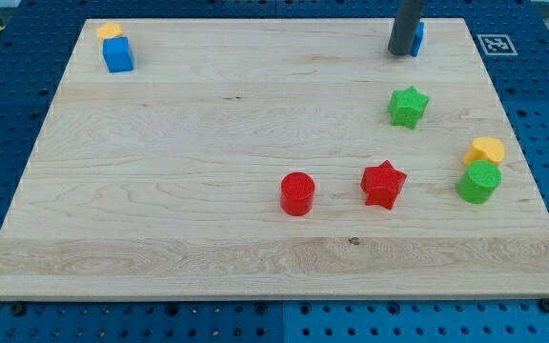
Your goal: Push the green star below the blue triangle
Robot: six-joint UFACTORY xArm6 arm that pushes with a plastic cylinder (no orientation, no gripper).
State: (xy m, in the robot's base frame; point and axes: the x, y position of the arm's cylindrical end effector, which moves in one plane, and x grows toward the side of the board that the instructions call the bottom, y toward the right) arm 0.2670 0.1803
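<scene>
The green star (408,106) lies at the view's right, in the upper half of the board. My tip (400,51) stands near the view's top right, beyond the star and apart from it. A blue block (417,38), mostly hidden behind the rod, sits just right of the tip; its shape cannot be made out.
A blue cube (118,54) with a yellow block (111,31) behind it sits at the top left. A red cylinder (296,193) and a red star (383,184) lie low in the middle. A yellow block (485,151) and a green cylinder (479,182) sit at the right edge.
</scene>
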